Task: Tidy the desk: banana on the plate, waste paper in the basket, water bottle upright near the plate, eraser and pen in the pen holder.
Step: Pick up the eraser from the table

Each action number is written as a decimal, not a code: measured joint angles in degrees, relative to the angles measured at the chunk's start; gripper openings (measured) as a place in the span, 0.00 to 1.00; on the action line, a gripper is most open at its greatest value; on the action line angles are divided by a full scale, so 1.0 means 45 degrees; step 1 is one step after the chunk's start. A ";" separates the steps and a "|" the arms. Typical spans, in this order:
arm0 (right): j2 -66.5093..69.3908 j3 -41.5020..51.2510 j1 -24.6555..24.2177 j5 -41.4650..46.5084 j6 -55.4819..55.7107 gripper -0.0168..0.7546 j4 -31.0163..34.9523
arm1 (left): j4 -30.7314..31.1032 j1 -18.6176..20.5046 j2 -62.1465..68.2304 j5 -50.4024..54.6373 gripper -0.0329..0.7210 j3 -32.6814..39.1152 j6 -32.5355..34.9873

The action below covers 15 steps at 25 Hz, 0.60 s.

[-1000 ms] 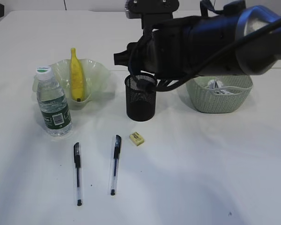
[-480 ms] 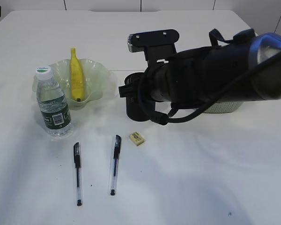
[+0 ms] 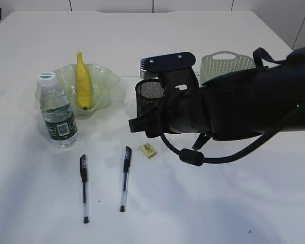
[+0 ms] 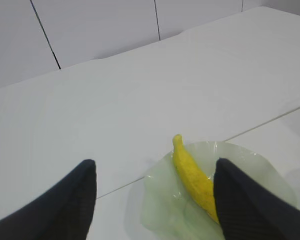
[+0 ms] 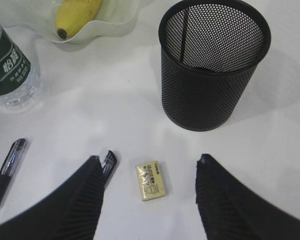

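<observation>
water bottle [image 3: 57, 113]: clear plastic, white cap, dk green label, upright, far left on desk, just beside plate's front-left rim.
banana [image 3: 82, 84]: yellow, dark tip toward cam, lying in plate; also in L wrist view.
plate [image 3: 106, 84]: pale green translucent, wavy rim, back-left of desk.
pens: two clear-barrel black-cap pens flat on desk in front, left pen [image 3: 84, 186] & right pen [image 3: 124, 177], roughly parallel, apart from each other.
eraser [image 5: 150, 180]: tiny pale yellow block w/ print, flat on desk, right of right pen, in front of pen holder; sits between R fingers in wrist view, not touched.
pen holder [image 5: 212, 62]: black mesh cup, upright, mid desk; no pen or eraser seen inside.
right gripper [image 5: 149, 195]: over eraser, fingers spread wide, holding nothing.
R arm: big black body crossing from right in ext view, hides part of pen holder & front of basket.
basket [image 3: 227, 63]: sage green, perforated, back-right; contents hidden by arm, can't tell.
left gripper [image 4: 155, 200]: fingers wide apart, nothing held, high off to the left, facing plate/banana area.
desk [image 3: 218, 203]: plain white, seam line across; pale wall panels behind.
</observation>
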 joint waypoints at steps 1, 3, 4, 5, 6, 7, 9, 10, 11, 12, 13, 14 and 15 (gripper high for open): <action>-0.0098 0.0180 0.0000 0.0021 -0.0058 0.59 0.0000 | 0.0049 0.0000 0.0000 0.0000 0.73 0.0000 -0.0069; -0.0392 0.0394 0.0000 0.0049 -0.0203 0.59 0.0000 | 0.0126 0.0000 0.0000 0.0000 0.73 0.0000 -0.0210; -0.0526 0.0492 0.0000 0.0055 -0.0259 0.59 -0.0006 | 0.0156 0.0000 0.0000 0.0000 0.73 0.0000 -0.0276; -0.0601 0.0586 0.0000 0.0077 -0.0312 0.59 -0.0006 | 0.0155 0.0000 0.0000 0.0000 0.73 0.0000 -0.0305; -0.0696 0.0655 0.0000 0.0105 -0.0339 0.59 -0.0028 | 0.0155 0.0000 0.0000 0.0000 0.73 0.0000 -0.0336; -0.0785 0.0790 0.0000 0.0194 -0.0417 0.59 -0.0028 | 0.0177 0.0000 0.0000 0.0000 0.73 0.0000 -0.0365; -0.0915 0.1097 0.0000 0.0686 -0.0528 0.59 -0.0034 | 0.0181 0.0000 0.0000 0.0000 0.73 0.0000 -0.0481; -0.0999 0.1258 0.0000 0.1027 -0.0607 0.59 -0.0058 | 0.0204 0.0000 0.0000 0.0000 0.73 0.0000 -0.0540; -0.1110 0.1455 0.0000 0.1539 -0.0775 0.59 -0.0084 | 0.0204 0.0000 0.0000 0.0000 0.73 0.0000 -0.0575; -0.1186 0.1626 0.0000 0.1879 -0.0905 0.59 -0.0109 | 0.0251 0.0000 0.0000 0.0000 0.73 0.0000 -0.0613; -0.1249 0.1757 0.0022 0.2031 -0.0972 0.59 -0.0109 | 0.0271 0.0000 0.0000 0.0000 0.73 0.0000 -0.0665; -0.1332 0.1884 0.0022 0.2119 -0.1032 0.59 -0.0134 | 0.0370 0.0000 0.0000 0.0000 0.73 0.0000 -0.0721; -0.1339 0.1976 0.0022 0.2137 -0.1136 0.59 -0.0134 | 0.0487 0.0000 0.0000 0.0000 0.73 0.0000 -0.0746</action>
